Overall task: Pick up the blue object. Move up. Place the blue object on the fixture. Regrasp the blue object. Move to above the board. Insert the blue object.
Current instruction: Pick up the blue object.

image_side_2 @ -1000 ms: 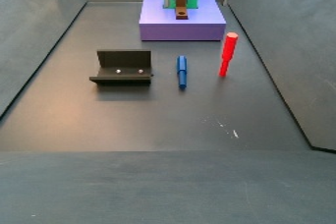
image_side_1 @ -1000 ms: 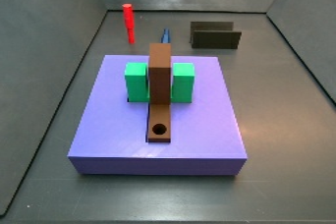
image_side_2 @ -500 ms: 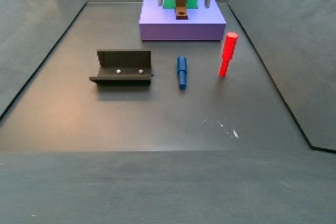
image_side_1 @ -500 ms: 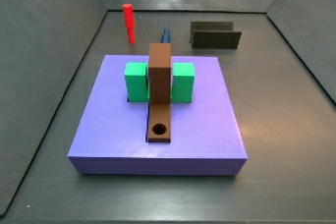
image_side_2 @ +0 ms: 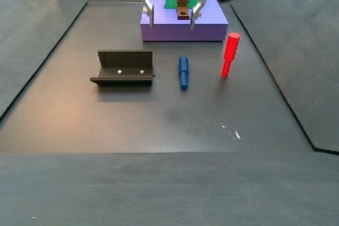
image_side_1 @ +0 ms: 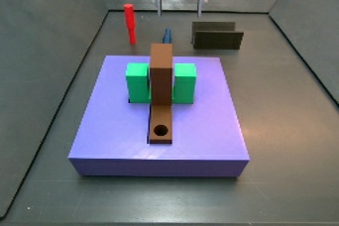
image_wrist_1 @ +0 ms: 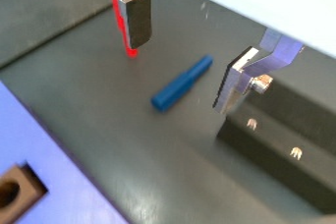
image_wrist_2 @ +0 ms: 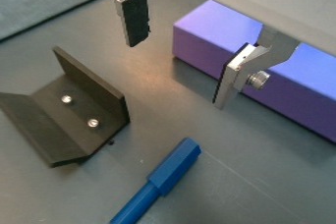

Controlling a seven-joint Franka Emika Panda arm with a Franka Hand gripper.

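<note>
The gripper (image_wrist_2: 184,56) hangs empty with its jaws spread above the floor, seemingly readying a descent onto the blue object (image_side_2: 183,71), which lies flat mid-floor between the fixture (image_side_2: 122,68) and the red peg (image_side_2: 229,55).

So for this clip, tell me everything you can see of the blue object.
The blue object is a slim, matte blue cylindrical peg, with a slightly thicker section toward one end in both wrist views. It lies flat on the dark floor, between the fixture and the upright red peg, touching neither. The open pincer hangs above it, its fingers clear of it; nothing holds it.
</note>
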